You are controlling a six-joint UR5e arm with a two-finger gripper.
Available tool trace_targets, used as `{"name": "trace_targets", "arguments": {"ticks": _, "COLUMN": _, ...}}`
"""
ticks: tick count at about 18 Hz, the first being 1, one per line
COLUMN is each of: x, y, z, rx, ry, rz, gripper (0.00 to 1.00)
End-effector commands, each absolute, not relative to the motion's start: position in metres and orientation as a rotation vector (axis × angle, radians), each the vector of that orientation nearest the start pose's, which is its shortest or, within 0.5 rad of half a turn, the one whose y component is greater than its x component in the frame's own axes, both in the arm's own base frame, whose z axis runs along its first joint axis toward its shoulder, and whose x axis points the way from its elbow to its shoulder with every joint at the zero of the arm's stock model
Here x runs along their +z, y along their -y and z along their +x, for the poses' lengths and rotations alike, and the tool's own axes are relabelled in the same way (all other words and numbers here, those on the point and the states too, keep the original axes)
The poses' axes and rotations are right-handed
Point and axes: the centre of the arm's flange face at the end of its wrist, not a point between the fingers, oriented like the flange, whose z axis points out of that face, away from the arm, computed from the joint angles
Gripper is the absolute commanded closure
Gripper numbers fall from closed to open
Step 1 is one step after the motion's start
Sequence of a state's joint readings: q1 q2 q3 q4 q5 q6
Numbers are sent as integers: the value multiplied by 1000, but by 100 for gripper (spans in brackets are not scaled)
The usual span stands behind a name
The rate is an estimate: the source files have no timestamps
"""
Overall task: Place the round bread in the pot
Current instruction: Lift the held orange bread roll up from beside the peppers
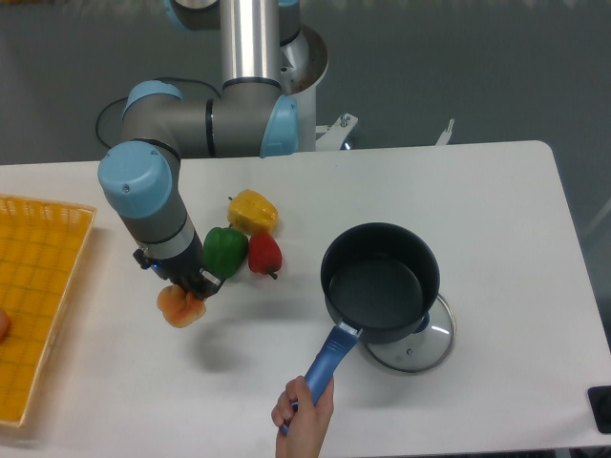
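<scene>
The gripper (187,290) has its fingers closed on the round bread (180,306), holding it clear of the tabletop (496,191); a soft shadow lies on the surface just below and to the right of it. So the pick looks done and the carry is the step in hand. The pot (380,282) stands well to the right, open and empty, with its glass lid (416,346) lying partly under its near side. A person's hand (304,413) grips the end of the blue handle at the near edge. Between bun and pot, a little farther back, sit a green pepper (225,251), a red pepper (264,253) and a yellow pepper (253,211). Next, the arm likely needs to travel right, keeping the bun above the pot's rim, centre over the opening, then lower and release.
</scene>
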State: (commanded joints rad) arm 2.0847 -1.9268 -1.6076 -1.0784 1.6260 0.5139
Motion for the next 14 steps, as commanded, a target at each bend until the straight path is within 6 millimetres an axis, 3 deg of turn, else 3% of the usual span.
{"name": "trace_targets", "arguments": {"ticks": 4, "x": 336, "y": -599, "z": -197, "rx": 147, "ry": 16, "rz": -3079, "gripper": 100}}
{"name": "trace_targets", "arguments": {"ticks": 10, "x": 410, "y": -559, "z": -195, "rx": 128, "ry": 63, "rz": -3058, "gripper": 100}}
{"name": "trace_targets", "arguments": {"ticks": 14, "x": 451, "y": -546, "z": -189, "rx": 119, "ry": 76, "rz": -2982, "gripper": 100}}
